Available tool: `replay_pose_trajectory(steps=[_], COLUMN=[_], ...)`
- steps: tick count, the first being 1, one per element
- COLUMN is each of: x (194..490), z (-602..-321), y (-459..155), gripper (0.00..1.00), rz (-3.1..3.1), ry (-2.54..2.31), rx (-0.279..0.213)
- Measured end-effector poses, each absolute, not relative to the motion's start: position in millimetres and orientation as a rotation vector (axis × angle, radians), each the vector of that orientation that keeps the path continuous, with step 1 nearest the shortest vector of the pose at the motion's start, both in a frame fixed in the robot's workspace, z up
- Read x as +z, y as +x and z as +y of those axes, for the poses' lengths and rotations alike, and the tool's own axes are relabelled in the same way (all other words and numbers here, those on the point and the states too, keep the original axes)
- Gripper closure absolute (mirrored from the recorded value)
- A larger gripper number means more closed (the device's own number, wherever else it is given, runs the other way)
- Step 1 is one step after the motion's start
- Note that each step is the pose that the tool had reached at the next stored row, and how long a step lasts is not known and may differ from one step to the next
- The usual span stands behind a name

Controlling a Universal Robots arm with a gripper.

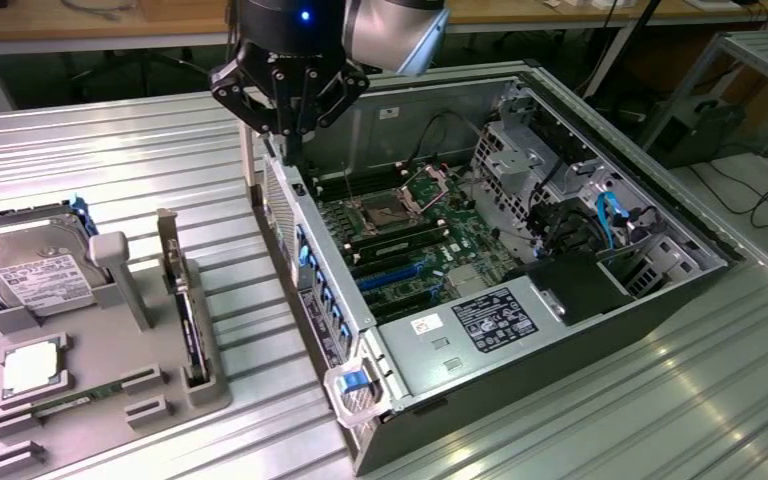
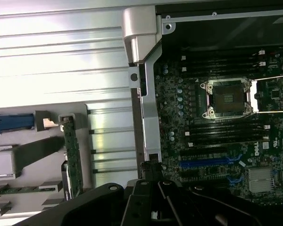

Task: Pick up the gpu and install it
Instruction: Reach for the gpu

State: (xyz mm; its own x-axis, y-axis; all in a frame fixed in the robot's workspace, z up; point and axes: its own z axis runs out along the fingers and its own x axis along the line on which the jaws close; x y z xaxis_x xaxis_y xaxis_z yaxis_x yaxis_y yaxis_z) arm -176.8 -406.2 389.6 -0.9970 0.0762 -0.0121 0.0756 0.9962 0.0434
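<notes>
Exterior view gives us the gripper (image 1: 291, 158) clenched on nothing, poised over the wall of the open computer case (image 1: 558, 400) on the exterior view's left; the gpu (image 1: 189, 318), a thin dark card with a pale metal bracket, stands on edge in a slot of the grey holder (image 1: 104, 345), well apart, beside the hard drive (image 1: 35, 265) whose white label we cannot read; wrist view lets us read DELL on the motherboard (image 2: 217, 141), near a blue slot (image 2: 210, 163) and the square CPU socket (image 2: 226, 98)
</notes>
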Motion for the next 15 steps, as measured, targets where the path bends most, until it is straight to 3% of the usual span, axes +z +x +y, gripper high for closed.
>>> replay_pose_trajectory(steps=[15], x=[389.1], z=[-409.9], y=[-181.0], gripper=[0.89], rz=[3.132], ry=[0.119], rx=[0.067])
